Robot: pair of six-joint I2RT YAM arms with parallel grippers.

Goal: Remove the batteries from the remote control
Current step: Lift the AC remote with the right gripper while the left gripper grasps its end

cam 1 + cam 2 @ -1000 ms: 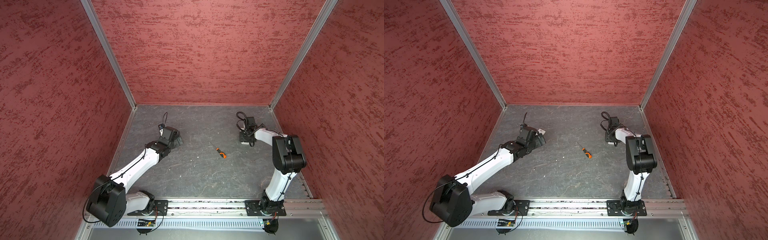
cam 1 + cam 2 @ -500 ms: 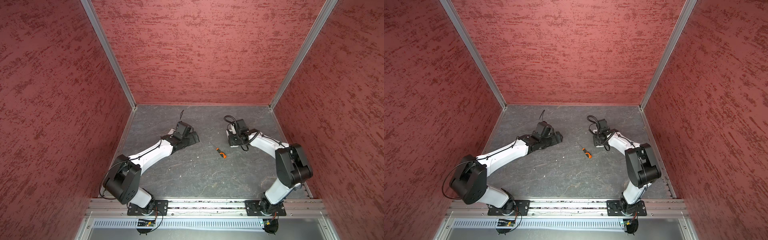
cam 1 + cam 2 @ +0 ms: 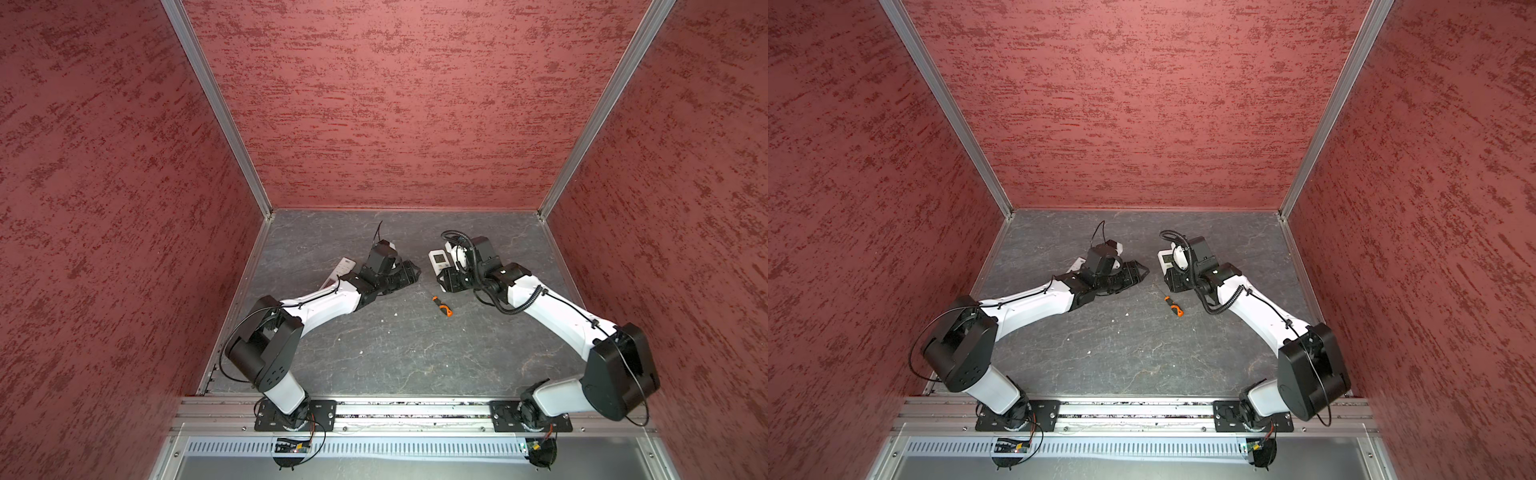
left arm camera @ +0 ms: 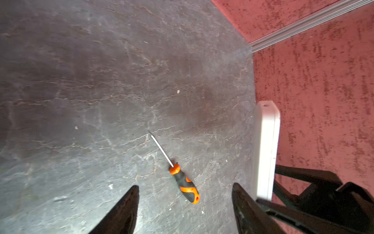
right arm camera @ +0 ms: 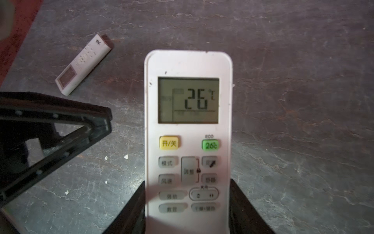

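Two white-and-black robot arms are reaching over a dark grey stone-patterned bench (image 3: 415, 353) inside a red-walled booth. The right claw (image 5: 188, 202) is pinching the lower end of a white air-conditioner remote (image 5: 188, 101), one finger (image 5: 240, 204) on each long side. The remote's button face and its lit screen reading 26 are pointing toward the wrist camera, so its back is hidden. In both top views this remote (image 3: 439, 259) is sitting toward the rear of the bench, right of centre. The left claw (image 4: 186, 187) is standing spread with nothing between its fingers, just beside the held remote and pointing toward it. An orange-and-black screwdriver (image 3: 443, 306) is lying on the bench between the two arms. A second, slimmer white remote (image 5: 84, 64) is lying flat near the left wall, partly behind the left arm in both top views.
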